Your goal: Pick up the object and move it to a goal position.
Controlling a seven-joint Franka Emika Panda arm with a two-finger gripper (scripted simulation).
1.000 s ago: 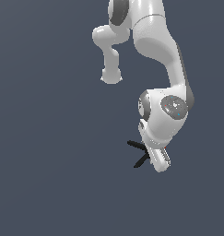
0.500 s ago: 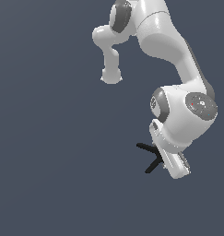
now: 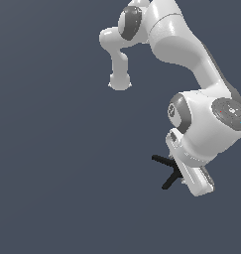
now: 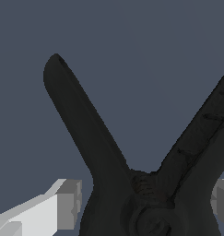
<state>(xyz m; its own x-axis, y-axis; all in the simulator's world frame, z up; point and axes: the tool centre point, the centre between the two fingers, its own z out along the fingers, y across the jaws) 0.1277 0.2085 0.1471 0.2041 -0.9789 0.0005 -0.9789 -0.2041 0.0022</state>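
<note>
Flat slate-grey background fills both views, with no edge or seam showing. Closest to the wrist camera, the black clamp (image 4: 132, 184) fills the frame: its two thin handles splay in a V from the pivot, and a grey fingertip (image 4: 69, 198) sits just beside the pivot on one side, with another at the frame's edge on the opposite side, so the tool (image 4: 143, 200) stands clamped on the clamp's body. In the exterior view the clamp (image 3: 166, 168) juts from the tool (image 3: 184, 173) toward the exterior view's left, handles spread. Farther back, the white arm (image 3: 201, 119) bends over it, rising to its upper joints (image 3: 156, 25) near the top.
</note>
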